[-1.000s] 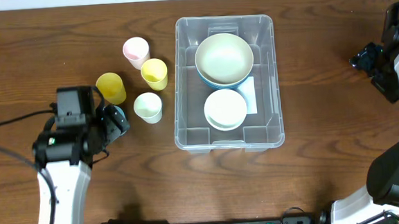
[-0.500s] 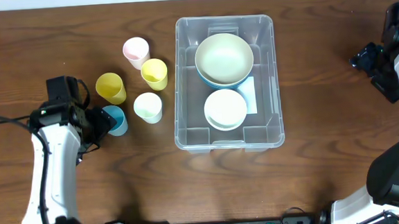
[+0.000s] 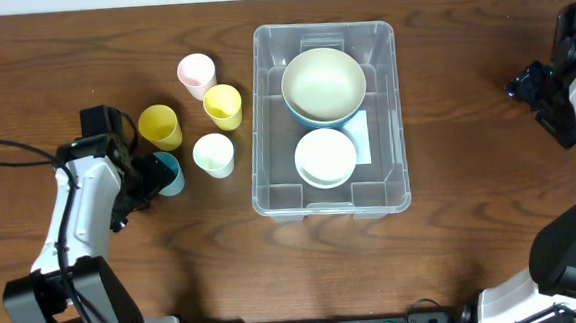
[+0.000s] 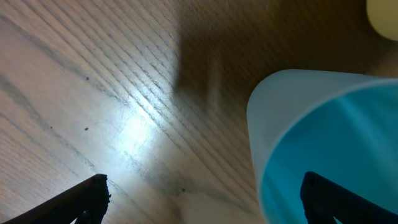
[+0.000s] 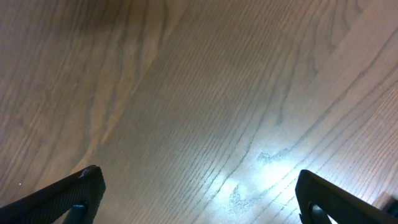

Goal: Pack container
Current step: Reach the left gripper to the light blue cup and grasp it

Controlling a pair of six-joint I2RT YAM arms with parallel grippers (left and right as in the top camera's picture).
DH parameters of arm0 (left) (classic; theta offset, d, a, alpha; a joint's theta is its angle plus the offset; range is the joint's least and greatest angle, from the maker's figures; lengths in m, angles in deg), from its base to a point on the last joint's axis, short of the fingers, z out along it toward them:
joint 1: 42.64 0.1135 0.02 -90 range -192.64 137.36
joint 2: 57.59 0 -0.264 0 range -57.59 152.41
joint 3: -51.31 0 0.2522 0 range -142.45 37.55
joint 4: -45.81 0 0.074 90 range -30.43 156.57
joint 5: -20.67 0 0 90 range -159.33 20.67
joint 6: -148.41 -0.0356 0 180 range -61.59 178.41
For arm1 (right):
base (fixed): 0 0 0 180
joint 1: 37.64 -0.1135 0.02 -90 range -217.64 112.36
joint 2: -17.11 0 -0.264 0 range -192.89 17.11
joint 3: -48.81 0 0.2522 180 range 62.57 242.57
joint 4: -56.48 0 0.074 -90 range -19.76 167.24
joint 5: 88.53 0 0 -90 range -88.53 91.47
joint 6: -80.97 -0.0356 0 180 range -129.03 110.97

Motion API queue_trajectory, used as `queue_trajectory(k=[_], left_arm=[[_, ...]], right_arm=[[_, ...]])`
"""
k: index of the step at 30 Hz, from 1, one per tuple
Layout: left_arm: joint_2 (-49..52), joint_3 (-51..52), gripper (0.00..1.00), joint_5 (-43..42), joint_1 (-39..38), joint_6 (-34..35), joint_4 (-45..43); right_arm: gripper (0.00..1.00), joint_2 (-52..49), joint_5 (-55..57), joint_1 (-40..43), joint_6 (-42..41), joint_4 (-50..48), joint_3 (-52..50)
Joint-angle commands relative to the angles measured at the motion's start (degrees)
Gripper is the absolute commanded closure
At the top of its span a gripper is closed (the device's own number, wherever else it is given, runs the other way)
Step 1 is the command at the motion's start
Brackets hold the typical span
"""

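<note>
Around: I saw the left gripper (image 3: 154,176) at the blue cup (image 3: 169,173), other cups crowding close | Count: five cups, with pink cup (image 3: 197,75), pale cup (image 3: 213,154), two yellow cups (image 3: 224,106); three bowls (image 3: 323,83) inside container (image 3: 394,175), mid-table | Room: bare table (image 3: 472,220) beside right gripper (image 3: 526,87) | Jaws: both spread wide, gripping nothing.

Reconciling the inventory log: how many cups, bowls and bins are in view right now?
Cups: 5 (pink, yellow, yellow, pale green, blue)
Bowls: 3 (large, blue beneath it, small), all in the container
Container: 1
Total: 9
</note>
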Motion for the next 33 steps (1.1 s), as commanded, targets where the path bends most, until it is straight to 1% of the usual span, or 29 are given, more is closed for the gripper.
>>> queue_trajectory(k=[1, 9, 11, 13, 15, 16, 18, 19, 21, 23, 27, 28, 30, 31, 33], left_arm=[[1.16, -0.85, 0.02, 0.02, 0.28, -0.87, -0.20], [1.70, -0.33, 0.02, 0.07, 0.28, -0.90, -0.94], [1.88, -0.09, 0.00, 0.07, 0.28, -0.87, -1.31], [1.95, -0.09, 0.23, 0.04, 0.28, -0.87, -1.27], [1.95, -0.09, 0.34, 0.04, 0.28, -0.87, -1.29], [1.95, -0.09, 0.37, 0.04, 0.28, -0.85, -1.31], [1.95, -0.09, 0.47, 0.07, 0.28, -0.85, -1.29], [1.95, -0.09, 0.55, 0.07, 0.28, -0.85, -1.31], [1.95, -0.09, 0.66, 0.04, 0.28, -0.83, -1.38], [1.95, -0.09, 0.71, 0.04, 0.28, -0.83, -1.68], [1.95, -0.09, 0.77, 0.04, 0.28, -0.83, -2.32], [1.95, -0.09, 0.81, 0.04, 0.28, -0.83, -2.43], [1.95, -0.09, 0.81, 0.04, 0.28, -0.85, -2.73], [1.95, -0.09, 0.86, 0.04, 0.28, -0.83, -2.78], [1.95, -0.09, 0.92, 0.04, 0.31, -0.66, -2.80]], right_arm=[[0.01, 0.26, 1.18, 0.15, -0.72, -0.09, -0.07], [0.01, 0.26, 1.18, 0.17, -0.72, -0.09, -0.07], [0.01, 0.26, 1.18, 0.17, -0.72, -0.11, -0.07], [0.01, 0.26, 1.18, 0.15, -0.72, -0.11, -0.07], [0.01, 0.26, 1.18, 0.15, -0.72, -0.11, -0.07], [0.01, 0.26, 1.18, 0.15, -0.72, -0.11, -0.07], [0.01, 0.26, 1.18, 0.17, -0.72, -0.11, -0.07], [0.01, 0.26, 1.18, 0.17, -0.72, -0.11, -0.07], [0.01, 0.26, 1.18, 0.17, -0.72, -0.09, -0.04], [0.01, 0.26, 1.18, 0.17, -0.72, -0.11, -0.04], [0.01, 0.26, 1.18, 0.15, -0.72, -0.11, -0.07], [0.01, 0.26, 1.18, 0.15, -0.72, -0.09, -0.04], [0.01, 0.26, 1.18, 0.15, -0.72, -0.11, -0.07], [0.01, 0.26, 1.18, 0.17, -0.72, -0.11, -0.07], [0.01, 0.26, 1.18, 0.17, -0.72, -0.11, -0.07]])
